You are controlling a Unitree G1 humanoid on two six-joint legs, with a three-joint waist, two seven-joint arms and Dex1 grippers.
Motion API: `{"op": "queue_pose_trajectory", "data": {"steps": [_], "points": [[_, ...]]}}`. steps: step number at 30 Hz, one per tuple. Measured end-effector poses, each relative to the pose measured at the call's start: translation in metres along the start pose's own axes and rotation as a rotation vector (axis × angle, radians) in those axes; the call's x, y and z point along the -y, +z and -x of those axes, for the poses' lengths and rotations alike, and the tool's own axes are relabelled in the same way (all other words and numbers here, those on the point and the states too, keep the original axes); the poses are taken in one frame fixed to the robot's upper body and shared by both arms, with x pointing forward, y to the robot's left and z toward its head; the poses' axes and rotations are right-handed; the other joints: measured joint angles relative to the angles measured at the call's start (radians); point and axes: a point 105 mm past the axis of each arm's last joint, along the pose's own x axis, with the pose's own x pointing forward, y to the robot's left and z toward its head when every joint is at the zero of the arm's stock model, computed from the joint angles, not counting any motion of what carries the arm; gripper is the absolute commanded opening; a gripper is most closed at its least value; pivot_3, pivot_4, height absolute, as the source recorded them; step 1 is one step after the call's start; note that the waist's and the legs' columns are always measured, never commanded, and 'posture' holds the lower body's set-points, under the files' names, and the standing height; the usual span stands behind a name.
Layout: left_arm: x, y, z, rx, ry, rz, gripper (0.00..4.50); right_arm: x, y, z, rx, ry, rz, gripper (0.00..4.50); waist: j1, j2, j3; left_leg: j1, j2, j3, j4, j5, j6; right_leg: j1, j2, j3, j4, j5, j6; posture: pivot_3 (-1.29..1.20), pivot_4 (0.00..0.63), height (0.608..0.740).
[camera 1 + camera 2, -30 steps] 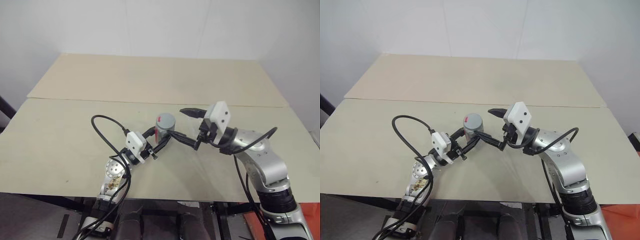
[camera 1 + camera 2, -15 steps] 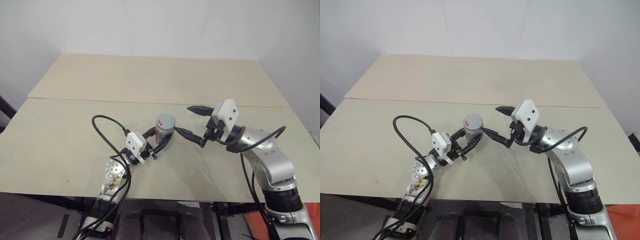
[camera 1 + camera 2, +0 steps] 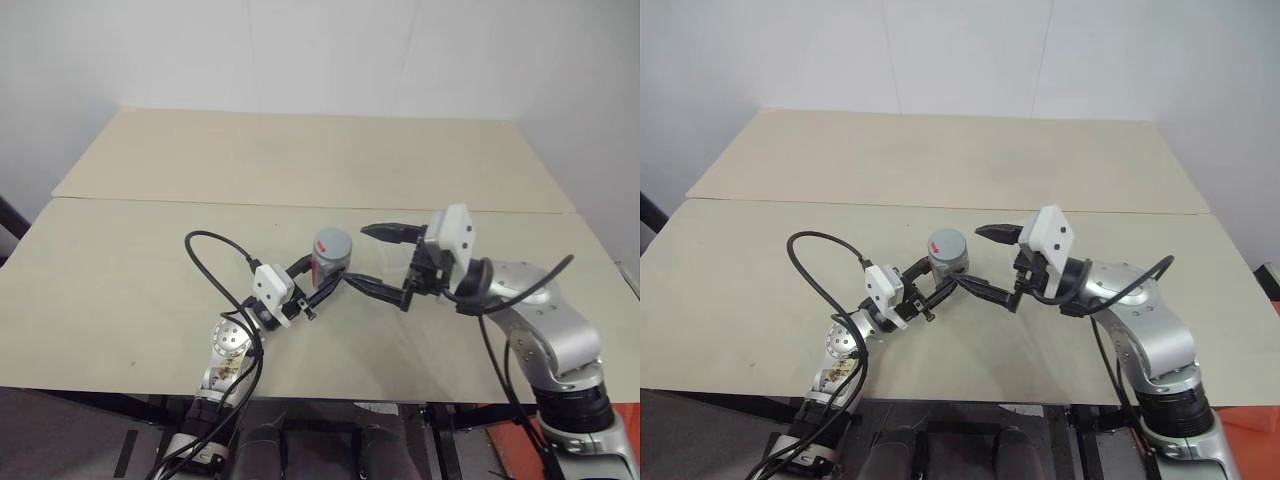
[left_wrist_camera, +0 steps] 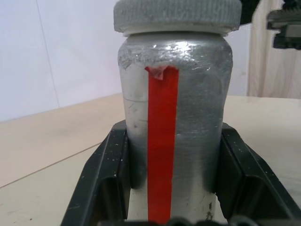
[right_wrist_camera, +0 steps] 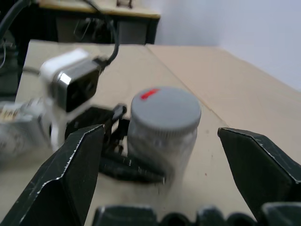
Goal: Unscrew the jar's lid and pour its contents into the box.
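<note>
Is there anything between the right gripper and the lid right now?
Nothing visible stands in the way. The right gripper is open and apart from the lid, with bare table beyond. The lid is screwed on the jar, which the left gripper holds by its body, below the lid.

The jar (image 4: pixel 174 122) was cut off at its base by the left wrist view's edge, and its sides were covered where the left gripper's fingers (image 4: pixel 101 183) clamped it. Its lid (image 4: pixel 176 16) ran past the frame's edge. The contents could not be seen through the silvery wall.
</note>
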Motion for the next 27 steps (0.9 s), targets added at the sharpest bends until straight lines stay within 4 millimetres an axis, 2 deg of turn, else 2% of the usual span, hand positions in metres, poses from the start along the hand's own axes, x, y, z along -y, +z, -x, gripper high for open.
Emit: {"op": "queue_pose_trajectory", "data": {"steps": [3, 11, 14, 24, 27], "points": [[0.000, 0.000, 0.000, 0.001, -0.001, 0.000, 1.97, 0.001, 0.005, -0.012, 0.034, -0.024, -0.012, 4.48, 0.000, 0.000, 0.000, 0.000, 0.000, 0.000, 0.000, 0.000, 0.000, 0.000, 0.000, 0.000, 0.000, 0.000, 0.000, 0.00, 0.150, 0.740], [0.000, 0.000, 0.000, 0.000, 0.005, -0.001, 1.97, 0.000, -0.004, -0.022, 0.015, -0.029, -0.055, 4.48, 0.005, 0.000, 0.000, 0.000, 0.000, 0.000, 0.000, 0.000, 0.000, 0.000, -0.001, 0.000, 0.000, 0.000, 0.000, 0.00, 0.150, 0.740], [0.000, 0.000, -0.001, 0.002, 0.005, 0.000, 1.97, 0.002, -0.002, -0.027, 0.025, -0.025, -0.057, 4.48, 0.005, 0.000, 0.000, 0.000, 0.000, 0.000, 0.000, 0.000, 0.000, 0.000, 0.000, 0.000, 0.000, 0.000, 0.000, 0.00, 0.150, 0.740], [0.000, 0.000, -0.001, 0.002, 0.006, 0.001, 1.97, 0.004, -0.005, -0.030, 0.027, -0.037, -0.081, 4.48, 0.005, 0.000, 0.000, 0.000, 0.000, 0.000, 0.000, 0.000, 0.000, 0.000, 0.000, 0.000, 0.000, 0.000, 0.000, 0.00, 0.150, 0.740], [0.000, 0.000, -0.001, 0.002, 0.007, 0.001, 1.97, 0.004, -0.005, -0.030, 0.027, -0.037, -0.083, 3.86, 0.005, 0.000, 0.000, 0.000, 0.000, 0.000, 0.000, 0.000, 0.000, 0.000, 0.000, 0.000, 0.000, 0.000, 0.000, 0.00, 0.150, 0.740]]}}
